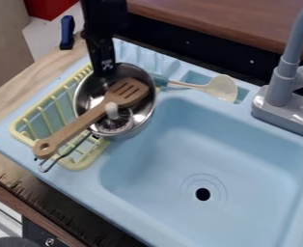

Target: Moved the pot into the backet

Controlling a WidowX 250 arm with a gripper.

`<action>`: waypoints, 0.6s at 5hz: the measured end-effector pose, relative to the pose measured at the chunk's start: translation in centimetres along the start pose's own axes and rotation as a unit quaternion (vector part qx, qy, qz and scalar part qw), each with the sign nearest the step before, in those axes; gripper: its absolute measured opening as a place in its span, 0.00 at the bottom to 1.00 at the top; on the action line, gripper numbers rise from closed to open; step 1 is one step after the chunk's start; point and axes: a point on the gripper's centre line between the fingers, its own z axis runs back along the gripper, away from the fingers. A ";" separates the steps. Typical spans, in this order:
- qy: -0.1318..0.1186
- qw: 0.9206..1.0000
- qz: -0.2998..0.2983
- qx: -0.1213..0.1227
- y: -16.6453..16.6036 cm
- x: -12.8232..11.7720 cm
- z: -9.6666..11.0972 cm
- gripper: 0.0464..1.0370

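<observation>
Camera view | tool (104, 71) at pot (141, 110), cannot tell whether clamped | likely stiff, slick, fairly light; best pinched by rim, spatula (82, 121) kept from sliding

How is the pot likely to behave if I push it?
The pot is shiny metal, so probably stiff and a bit slippery. It may tip, as it seems to overhang the edge of the yellow basket. The wooden spatula lies across it, handle past the rim, and could slide off.
</observation>
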 end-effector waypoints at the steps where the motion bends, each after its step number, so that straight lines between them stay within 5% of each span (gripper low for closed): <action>1: -0.012 1.000 -0.002 0.015 0.6 -0.8 -0.9 0.01; 3: -0.008 0.999 0.028 0.040 2.5 -1.4 -1.1 0.01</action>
